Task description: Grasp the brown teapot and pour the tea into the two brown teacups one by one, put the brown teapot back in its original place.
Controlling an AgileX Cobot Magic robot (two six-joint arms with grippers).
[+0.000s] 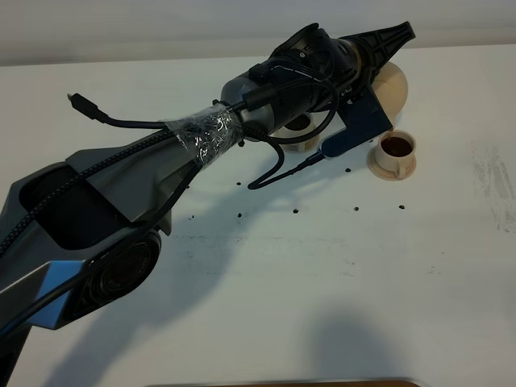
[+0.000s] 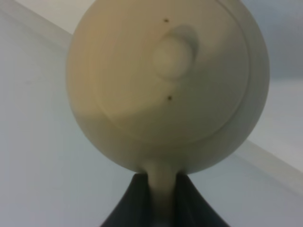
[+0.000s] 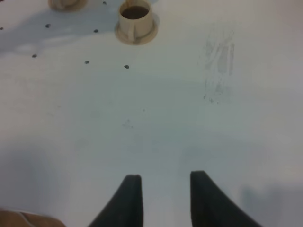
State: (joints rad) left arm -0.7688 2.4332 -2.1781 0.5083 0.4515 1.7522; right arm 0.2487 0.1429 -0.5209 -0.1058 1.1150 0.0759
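Observation:
My left gripper (image 1: 393, 50) reaches across to the far right and is shut on the loop handle of the beige teapot (image 1: 397, 87). In the left wrist view the teapot (image 2: 165, 80) fills the frame, lid and knob facing the camera, with its handle between my fingers (image 2: 137, 198). The spout is hidden. One teacup (image 1: 397, 149) on its saucer holds dark tea, just in front of the teapot; it also shows in the right wrist view (image 3: 136, 19). The second teacup (image 1: 300, 127) is mostly hidden behind the left arm. My right gripper (image 3: 163, 189) is open and empty over bare table. The teapot's disc is not clearly in view.
Small dark specks (image 1: 295, 211) lie scattered on the white table (image 1: 322, 282) in front of the cups. A faint grey smudge (image 1: 492, 173) marks the table at the right. A tan edge (image 3: 19, 220) shows in a corner of the right wrist view; I cannot tell what it is.

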